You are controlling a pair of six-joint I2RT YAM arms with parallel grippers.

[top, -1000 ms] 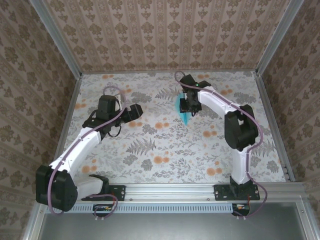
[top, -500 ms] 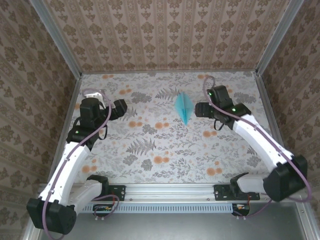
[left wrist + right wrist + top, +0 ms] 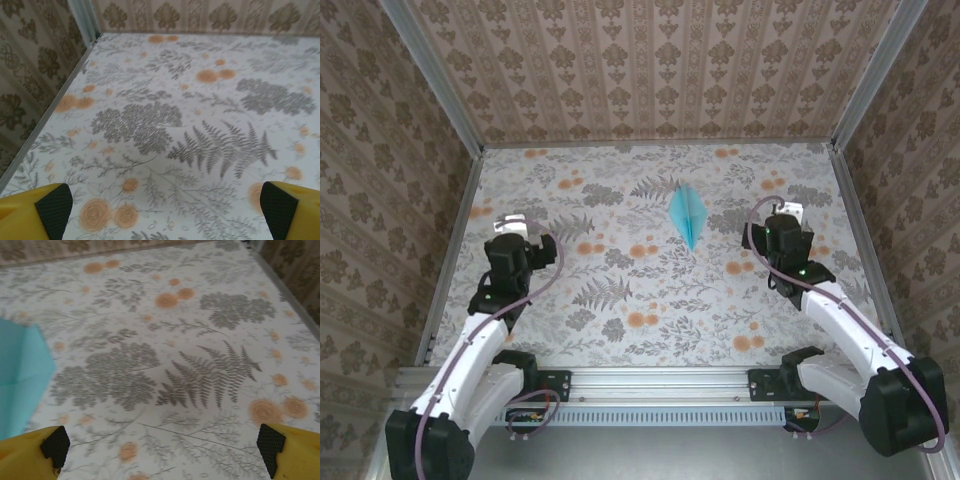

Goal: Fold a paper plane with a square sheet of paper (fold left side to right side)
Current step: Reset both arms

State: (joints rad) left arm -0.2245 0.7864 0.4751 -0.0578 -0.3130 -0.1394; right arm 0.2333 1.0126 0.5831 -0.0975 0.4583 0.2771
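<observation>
Cyan plane (image 3: 687,215): flat, ahead-left of right gripper (image 3: 162,447), well right of left gripper (image 3: 165,205). Both spread wide, empty. Risk: creases spring open; slides if brushed.

My top cam sits high behind the arm bases (image 3: 535,385), looking down on the whole table (image 3: 620,300), far wall (image 3: 660,70) at 12 o'clock. Both wrist cams ride low and close to the table, facing 12. Left one catches the far-left corner post (image 3: 85,20) at 11. Right one shares the paper plane (image 3: 20,375) with top, at its 9 o'clock edge.
</observation>
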